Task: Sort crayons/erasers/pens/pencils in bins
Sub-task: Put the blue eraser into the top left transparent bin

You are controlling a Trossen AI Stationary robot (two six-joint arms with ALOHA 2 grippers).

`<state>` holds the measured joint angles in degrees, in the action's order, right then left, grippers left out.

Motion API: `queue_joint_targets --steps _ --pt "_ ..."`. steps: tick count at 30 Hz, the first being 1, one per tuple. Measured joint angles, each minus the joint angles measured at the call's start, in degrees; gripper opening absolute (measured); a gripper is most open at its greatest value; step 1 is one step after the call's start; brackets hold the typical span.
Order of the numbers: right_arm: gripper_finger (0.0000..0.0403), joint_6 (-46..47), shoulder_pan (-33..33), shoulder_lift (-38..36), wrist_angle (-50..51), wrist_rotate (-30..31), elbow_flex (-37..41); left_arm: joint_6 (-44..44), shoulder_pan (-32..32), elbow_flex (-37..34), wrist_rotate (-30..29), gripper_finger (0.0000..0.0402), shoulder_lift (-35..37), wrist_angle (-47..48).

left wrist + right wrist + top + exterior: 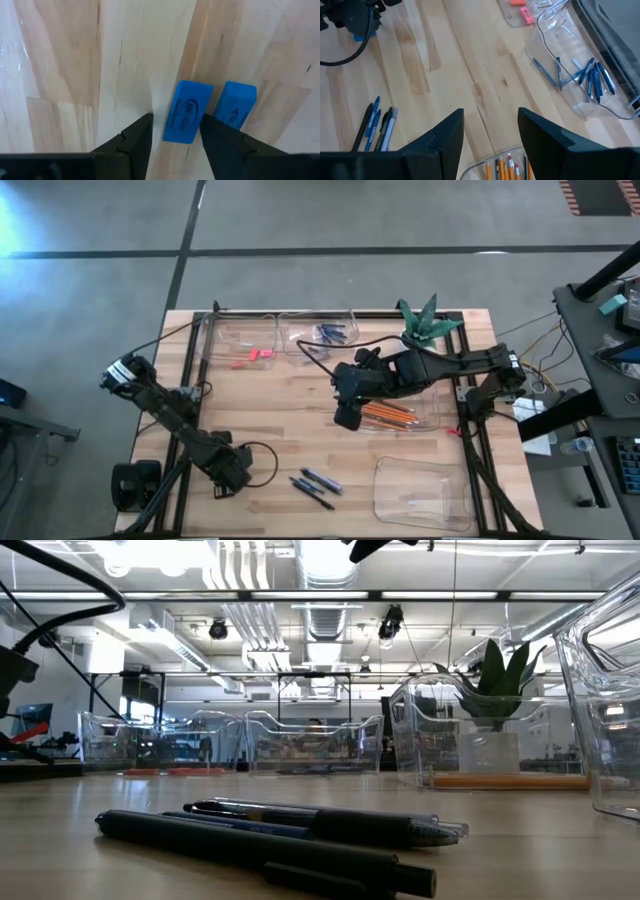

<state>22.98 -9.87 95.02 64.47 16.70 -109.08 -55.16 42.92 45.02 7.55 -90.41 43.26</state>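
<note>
Left gripper [175, 132] over blue erasers [187, 111], lower left of table.
Its fingers straddle one eraser, unclenched; right gripper [487, 135] released above pencils [390, 415].

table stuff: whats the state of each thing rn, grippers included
left gripper: open, straddling one blue eraser
second blue eraser: loose on table beside it
right gripper: open, empty, over pencil bin
pencils: binned
crayons: some binned, some loose on table
pink erasers: binned
pens: loose on table
front bin: empty
</note>
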Motion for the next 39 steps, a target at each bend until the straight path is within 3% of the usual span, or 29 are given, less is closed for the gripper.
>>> queue_joint_targets --steps 5,14,30,39 --pt "0.0178 0.0 0.0 0.0 0.0 0.0 0.0 0.0 0.0 -0.3 -0.9 0.0135 0.0 -0.4" --pt "0.0178 -0.5 0.0 0.0 0.2 0.0 0.0 0.2 0.0 -0.1 -1.6 0.0040 0.4 0.0" --pt "0.0178 -0.6 0.0 -0.3 10.7 0.0 0.0 -0.1 -1.1 2.2 -3.6 0.0047 5.9 -3.8" --pt "0.0178 -2.5 0.0 -3.8 12.1 0.0 0.0 0.0 -6.8 3.5 -8.7 0.0047 8.2 -9.3"
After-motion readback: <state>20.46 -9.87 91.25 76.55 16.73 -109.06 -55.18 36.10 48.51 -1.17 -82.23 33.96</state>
